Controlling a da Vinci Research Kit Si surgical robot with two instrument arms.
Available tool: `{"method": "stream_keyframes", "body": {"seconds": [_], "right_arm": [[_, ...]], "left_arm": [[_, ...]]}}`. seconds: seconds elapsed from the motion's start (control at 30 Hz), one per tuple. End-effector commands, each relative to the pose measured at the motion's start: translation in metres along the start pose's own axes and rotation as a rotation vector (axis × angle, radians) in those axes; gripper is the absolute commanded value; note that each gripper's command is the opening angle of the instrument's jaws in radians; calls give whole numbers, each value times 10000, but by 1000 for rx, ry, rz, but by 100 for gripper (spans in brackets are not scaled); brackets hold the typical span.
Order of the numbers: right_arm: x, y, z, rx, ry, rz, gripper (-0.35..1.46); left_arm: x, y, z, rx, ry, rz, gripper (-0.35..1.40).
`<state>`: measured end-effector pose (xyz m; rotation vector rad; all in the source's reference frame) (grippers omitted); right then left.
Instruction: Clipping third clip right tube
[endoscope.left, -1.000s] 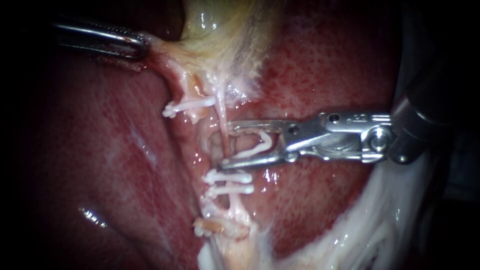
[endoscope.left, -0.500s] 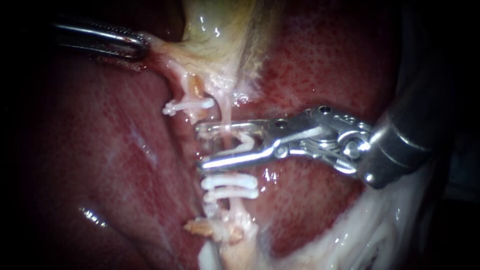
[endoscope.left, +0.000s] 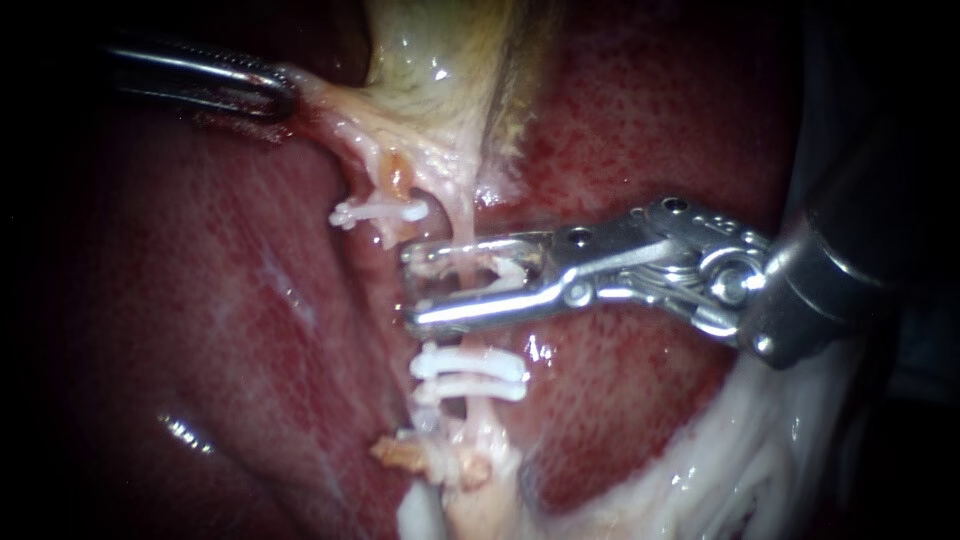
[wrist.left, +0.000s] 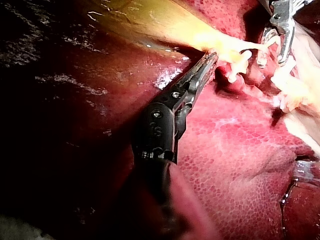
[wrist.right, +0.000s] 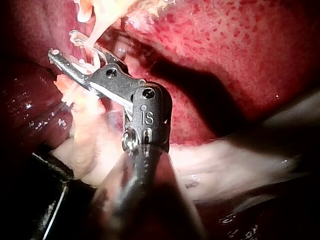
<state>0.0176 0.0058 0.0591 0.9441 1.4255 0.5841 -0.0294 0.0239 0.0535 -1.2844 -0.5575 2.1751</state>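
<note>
The right tube (endoscope.left: 463, 222) runs down from the gallbladder (endoscope.left: 440, 50) and carries two white clips (endoscope.left: 470, 364) lower down. My right instrument (endoscope.left: 412, 287) comes in from the right. Its jaws straddle this tube above those two clips and hold a white clip (endoscope.left: 503, 278) whose legs lie either side of the tube. The right wrist view shows the same jaws (wrist.right: 62, 44) around the pale strand. The left tube bears one clip (endoscope.left: 380, 212). My left instrument (endoscope.left: 285, 92) is shut on pale tissue at the gallbladder's neck and holds it taut, as also shown in the left wrist view (wrist.left: 211, 56).
Red liver (endoscope.left: 200, 300) lies on both sides of the tubes. White fatty tissue (endoscope.left: 740, 460) spreads under the right instrument's shaft. A frayed tissue stump (endoscope.left: 440, 460) sits below the two clips.
My right instrument has slid leftward, so the tube now crosses its jaws mid-length instead of near the tips. The jaw gap and the clip in it have narrowed slightly. The left instrument is unmoved.
</note>
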Motion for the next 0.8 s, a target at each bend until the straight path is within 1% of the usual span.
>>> {"method": "stream_keyframes", "body": {"seconds": [0.03, 0.23, 0.27, 0.37, 0.4, 0.47, 0.67, 0.8], "right_arm": [[0, 0, 0, -1, 0, 0, 2], [0, 0, 0, 0, 0, 29, -29], [-1, -1, -1, 2, -3, 59, -35], [-1, -2, -2, -2, -17, 142, -35], [-1, -2, -2, -7, -27, 149, -35], [0, -2, 0, -7, -43, 150, -35], [-1, -3, 1, -2, -46, 149, -35], [-2, 0, 0, 1, -48, 149, -35]], "left_arm": [[0, 0, 0, 0, 0, 0, -35], [0, 0, 0, 0, 0, 0, -35], [0, 0, 0, 0, 0, 0, -35], [0, 0, 0, 0, 0, 0, -35], [0, 0, 0, 0, 0, 0, -35], [1, 0, 0, 0, 0, -1, -35], [1, 0, 1, 0, 0, -1, -35], [1, -1, 2, 0, 0, -1, -35]]}}
